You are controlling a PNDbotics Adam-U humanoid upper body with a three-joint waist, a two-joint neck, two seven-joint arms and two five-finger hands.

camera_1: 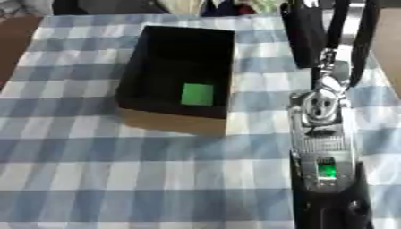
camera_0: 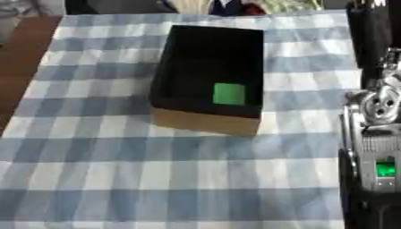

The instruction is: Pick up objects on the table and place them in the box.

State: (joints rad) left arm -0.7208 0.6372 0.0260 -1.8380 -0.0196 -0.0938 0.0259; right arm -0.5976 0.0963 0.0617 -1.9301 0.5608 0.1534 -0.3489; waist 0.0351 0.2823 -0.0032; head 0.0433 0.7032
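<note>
Looking through the left eye view, you are seeing the box (camera_0: 208,80) standing open-topped on the checked tablecloth (camera_0: 117,179), the green block (camera_0: 228,94) lying inside it near the front wall, so it is counting as placed; in the right eye view, you are reaching your right arm (camera_1: 322,134) up past the box; its hand is perhaps at the top, and I cannot tell its fingers.

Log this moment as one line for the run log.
box: open, on checked cloth | green block: inside box | right arm: beside box
</note>
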